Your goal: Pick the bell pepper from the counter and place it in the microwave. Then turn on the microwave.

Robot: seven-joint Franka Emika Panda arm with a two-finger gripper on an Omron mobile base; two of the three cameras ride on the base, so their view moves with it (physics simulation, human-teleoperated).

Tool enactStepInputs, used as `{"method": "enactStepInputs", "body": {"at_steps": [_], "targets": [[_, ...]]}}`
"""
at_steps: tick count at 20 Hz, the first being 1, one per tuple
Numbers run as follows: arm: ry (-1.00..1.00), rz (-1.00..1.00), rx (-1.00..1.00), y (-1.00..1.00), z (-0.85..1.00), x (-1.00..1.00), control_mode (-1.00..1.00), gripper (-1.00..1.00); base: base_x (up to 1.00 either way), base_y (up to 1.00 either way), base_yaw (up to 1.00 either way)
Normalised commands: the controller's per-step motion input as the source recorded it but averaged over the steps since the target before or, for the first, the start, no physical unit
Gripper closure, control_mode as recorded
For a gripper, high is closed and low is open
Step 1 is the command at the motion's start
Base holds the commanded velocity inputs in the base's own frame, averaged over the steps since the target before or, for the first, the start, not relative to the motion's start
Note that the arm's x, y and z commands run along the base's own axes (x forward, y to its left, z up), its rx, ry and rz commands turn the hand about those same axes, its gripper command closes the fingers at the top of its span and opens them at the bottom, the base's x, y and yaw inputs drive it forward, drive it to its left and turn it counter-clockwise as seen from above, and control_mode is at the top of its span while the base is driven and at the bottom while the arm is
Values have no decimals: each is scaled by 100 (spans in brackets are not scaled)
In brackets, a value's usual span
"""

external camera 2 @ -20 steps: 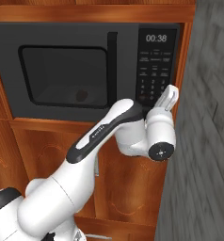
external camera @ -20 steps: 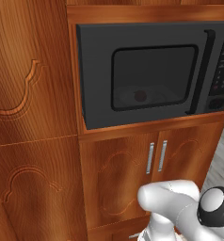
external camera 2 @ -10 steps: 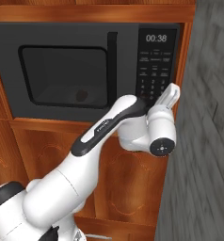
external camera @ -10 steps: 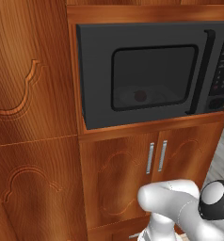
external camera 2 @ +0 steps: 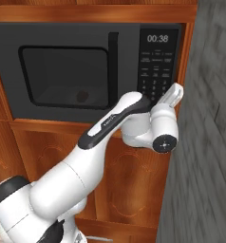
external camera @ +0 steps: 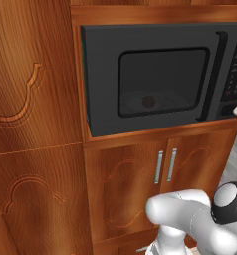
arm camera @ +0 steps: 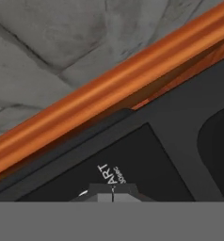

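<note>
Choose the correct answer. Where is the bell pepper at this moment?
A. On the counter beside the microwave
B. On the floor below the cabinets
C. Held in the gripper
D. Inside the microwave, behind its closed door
D: the bell pepper shows as a small red shape through the dark window of the microwave, whose door is shut.

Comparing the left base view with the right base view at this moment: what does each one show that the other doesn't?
Left base view alone: the tall wooden panel with carved scrollwork left of the microwave, and the two metal cabinet handles below it. Right base view alone: the clock display reading 00:38, the grey stone wall, and the shut pincer at the keypad's lower buttons. Both share the closed microwave door with its vertical bar handle and the small red bell pepper dim behind the window.
</note>
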Motion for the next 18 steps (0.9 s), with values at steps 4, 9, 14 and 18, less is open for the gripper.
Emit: {"method": "enactStepInputs", "body": {"at_steps": [4, 9, 14, 18], "targets": [[1, 0, 6, -8, -4, 18, -100, 100, 0, 0, 0], [1, 0, 7, -11, -4, 13, -100, 100, 0, 0, 0], [0, 0, 6, -7, -7, 9, -100, 100, 0, 0, 0], [0, 0, 0, 0, -14, -50, -100, 100, 0, 0, 0]]}}
